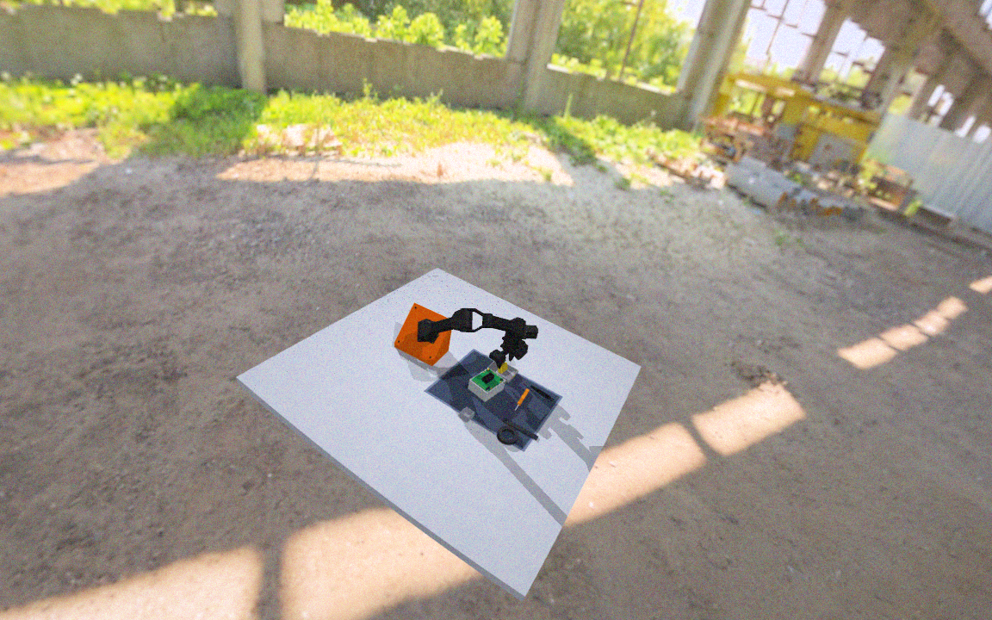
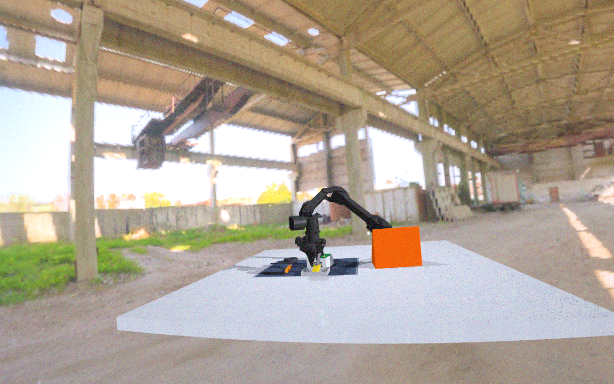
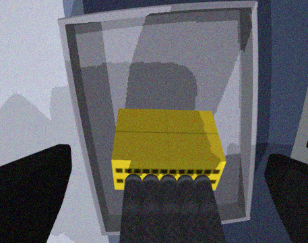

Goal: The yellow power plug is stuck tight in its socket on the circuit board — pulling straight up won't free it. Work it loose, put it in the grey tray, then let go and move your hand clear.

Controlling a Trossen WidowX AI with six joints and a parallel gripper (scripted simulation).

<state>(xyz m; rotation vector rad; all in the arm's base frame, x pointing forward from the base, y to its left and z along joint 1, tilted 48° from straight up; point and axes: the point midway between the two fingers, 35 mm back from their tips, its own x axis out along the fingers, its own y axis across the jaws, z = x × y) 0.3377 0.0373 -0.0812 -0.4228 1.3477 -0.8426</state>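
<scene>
Wrist view puts the blocky yellow plastic plug with its dark cable strands [image 1: 503, 368] [image 2: 316, 268] [image 3: 167, 138] inside the shallow grey rectangular tray [image 1: 513, 375] [image 2: 307, 273] [image 3: 254, 101], broad side spanning the wide-apart black fingers [image 1: 500, 363] [image 2: 315, 265], a gap either side; retreat should go straight up

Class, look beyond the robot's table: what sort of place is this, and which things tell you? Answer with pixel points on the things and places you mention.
Probably a disused industrial hall: concrete columns [image 2: 86, 143] stand under a large roof [image 2: 514, 71], and grass [image 1: 407, 127] [image 2: 27, 267] grows along a low wall [image 1: 99, 46].
</scene>
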